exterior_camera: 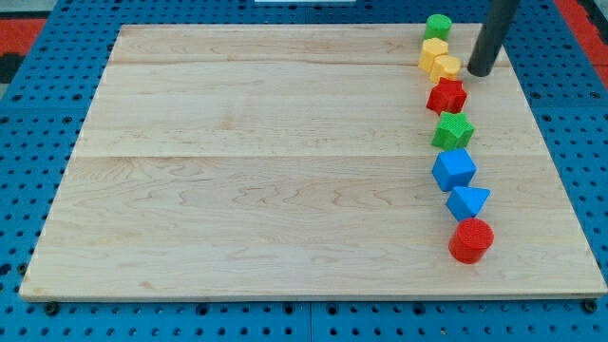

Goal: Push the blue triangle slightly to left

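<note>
The blue triangle (467, 201) lies near the board's right edge, toward the near side, well apart from the tip (480, 72), which stands at the far right; the arm carries no jaws, only a dark rod, so nothing is grasped; the tip sits just right of the yellow block (439, 59), close beside it, though contact cannot be told. The blocks form a line down the right side of the wooden board (266, 171): green cylinder (437, 27) farthest, then yellow, red star (446, 96), green star (453, 130), blue cube (454, 169), the triangle, and the red cylinder (471, 239) nearest, touching the triangle.
</note>
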Controlling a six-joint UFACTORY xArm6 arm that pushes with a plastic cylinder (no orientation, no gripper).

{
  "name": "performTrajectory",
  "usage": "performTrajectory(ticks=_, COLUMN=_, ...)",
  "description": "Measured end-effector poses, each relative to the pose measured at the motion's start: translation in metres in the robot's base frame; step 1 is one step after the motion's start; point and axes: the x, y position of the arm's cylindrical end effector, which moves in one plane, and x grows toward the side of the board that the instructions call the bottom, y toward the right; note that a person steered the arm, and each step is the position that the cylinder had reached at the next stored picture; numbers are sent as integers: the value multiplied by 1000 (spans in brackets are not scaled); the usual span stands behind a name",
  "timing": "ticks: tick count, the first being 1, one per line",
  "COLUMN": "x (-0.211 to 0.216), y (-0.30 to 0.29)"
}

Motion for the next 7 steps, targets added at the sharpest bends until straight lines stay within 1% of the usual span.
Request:
performTrajectory(ticks=1, x=3, y=-16)
performTrajectory(ticks=2, x=8, y=-16)
performTrajectory(ticks=4, x=59, y=43)
performTrajectory(ticks=5, x=67, y=73)
performTrajectory(ticks=6, x=80, y=88)
performTrajectory(ticks=7, x=100, y=91)
